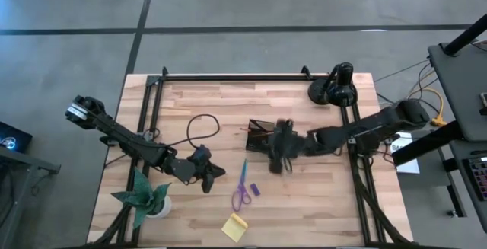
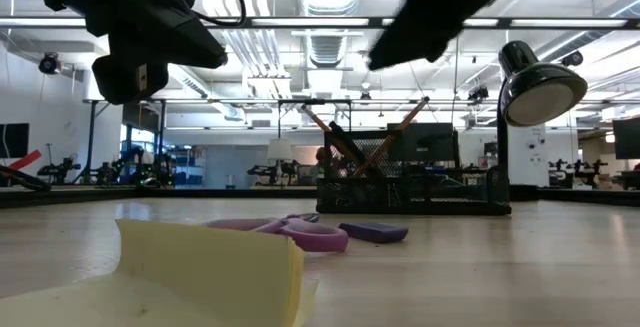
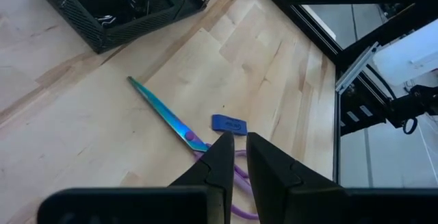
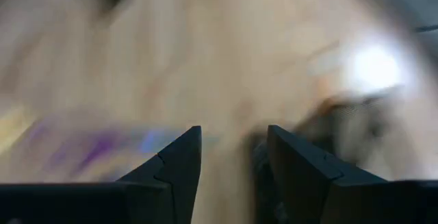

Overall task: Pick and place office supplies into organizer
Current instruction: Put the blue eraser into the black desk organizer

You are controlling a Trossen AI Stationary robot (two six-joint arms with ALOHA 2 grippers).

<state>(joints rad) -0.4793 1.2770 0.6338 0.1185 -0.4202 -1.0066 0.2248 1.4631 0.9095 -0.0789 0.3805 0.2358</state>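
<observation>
the yellow sticky-note pad [image 1: 234, 227] lies nearest the table's [image 1: 319, 203] front edge, and just beyond it the purple-handled scissors [image 1: 241, 191] and a small purple piece [image 1: 255, 190] lie side by side; the left gripper [image 1: 207, 179] hangs beside them towards the left, fingers nearly closed on nothing. farther in, at mid-table, the organizer [image 1: 261, 135] holds orange pencils [image 2: 400, 127] and small clips [image 3: 130, 3]. the right gripper [image 1: 284, 154] is over its near-right corner, fingers parted and empty

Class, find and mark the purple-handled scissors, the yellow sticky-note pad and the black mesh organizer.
purple-handled scissors [image 1: 241, 196]: high view, handle loops.
yellow sticky-note pad [image 1: 234, 227]: high view, pad's middle.
black mesh organizer [image 2: 400, 198]: low view, front wall.
</observation>
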